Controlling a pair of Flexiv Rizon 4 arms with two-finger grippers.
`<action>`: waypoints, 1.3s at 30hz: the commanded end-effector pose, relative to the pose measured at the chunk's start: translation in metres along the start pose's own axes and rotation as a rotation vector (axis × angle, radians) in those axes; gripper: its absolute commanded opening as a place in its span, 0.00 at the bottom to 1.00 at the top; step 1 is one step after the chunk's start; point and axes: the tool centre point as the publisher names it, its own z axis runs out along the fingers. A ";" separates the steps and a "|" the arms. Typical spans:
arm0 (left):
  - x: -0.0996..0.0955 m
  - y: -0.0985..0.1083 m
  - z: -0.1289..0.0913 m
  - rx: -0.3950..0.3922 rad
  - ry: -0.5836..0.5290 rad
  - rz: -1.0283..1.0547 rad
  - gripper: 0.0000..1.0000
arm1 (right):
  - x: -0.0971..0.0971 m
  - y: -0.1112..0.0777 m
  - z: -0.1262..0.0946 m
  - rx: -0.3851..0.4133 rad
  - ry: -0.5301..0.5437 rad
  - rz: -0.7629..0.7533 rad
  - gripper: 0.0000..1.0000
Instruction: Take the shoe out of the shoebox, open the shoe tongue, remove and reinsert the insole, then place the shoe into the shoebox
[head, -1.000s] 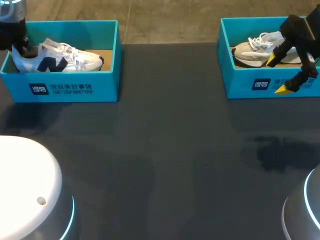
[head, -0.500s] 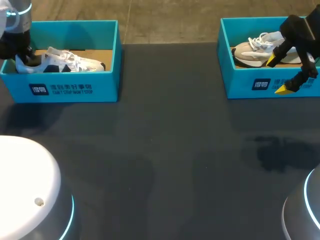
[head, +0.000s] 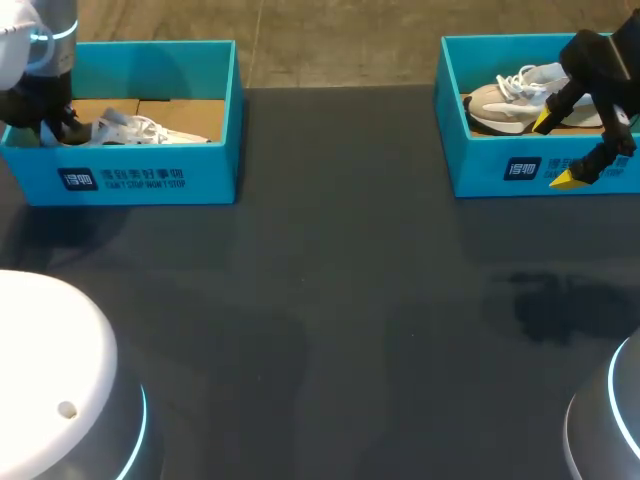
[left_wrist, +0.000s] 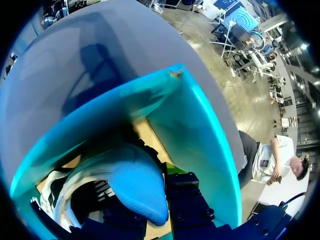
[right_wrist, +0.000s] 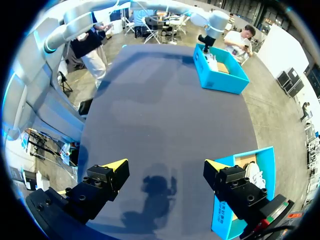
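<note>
Nearest the camera, the rounded white left base (head: 50, 340) and right base (head: 605, 420) are sitting at the near corners of the dark table (head: 340, 300), each edged by a glowing blue ring. A little farther on, toward the right, a soft shadow (head: 560, 300) is lying on the bare tabletop.

Beyond it the right gripper (head: 556, 151) is hanging over the front wall of the right shoebox (head: 480, 172). Its fingers are spreading wide with nothing between them. One yellow tip is showing over the box's inside, the other in front of the printed wall. In its own wrist view only tabletop and a corner of that box are lying beneath the spread fingers. Inside this teal box a grey shoe (head: 505, 100) with white laces is resting on the cardboard floor.

At the far left corner the left shoebox (head: 200, 170), the same teal, is standing well apart from the other. The white shoe (head: 140, 130) is lying low on its floor, laces up, toe pointing toward the table's middle. The left arm is coming down into the box's outer end, and the left gripper (left_wrist: 152, 197) is sitting at the shoe's heel. In the left wrist view the heel collar is standing between the two black fingers, one inside the shoe's opening and one behind the heel. The gripper therefore seems to be pinching the heel in a narrow grip, though its tips are mostly hidden.
</note>
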 end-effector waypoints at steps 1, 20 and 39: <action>-0.001 0.002 0.003 0.004 -0.007 0.010 0.00 | -0.002 0.000 0.000 0.002 0.004 0.000 1.00; -0.004 0.004 -0.028 -0.049 -0.001 0.024 0.42 | -0.002 0.000 0.000 0.002 0.004 0.000 1.00; 0.014 -0.001 -0.094 -0.111 -0.026 -0.279 1.00 | -0.002 0.000 0.000 0.002 0.004 0.000 1.00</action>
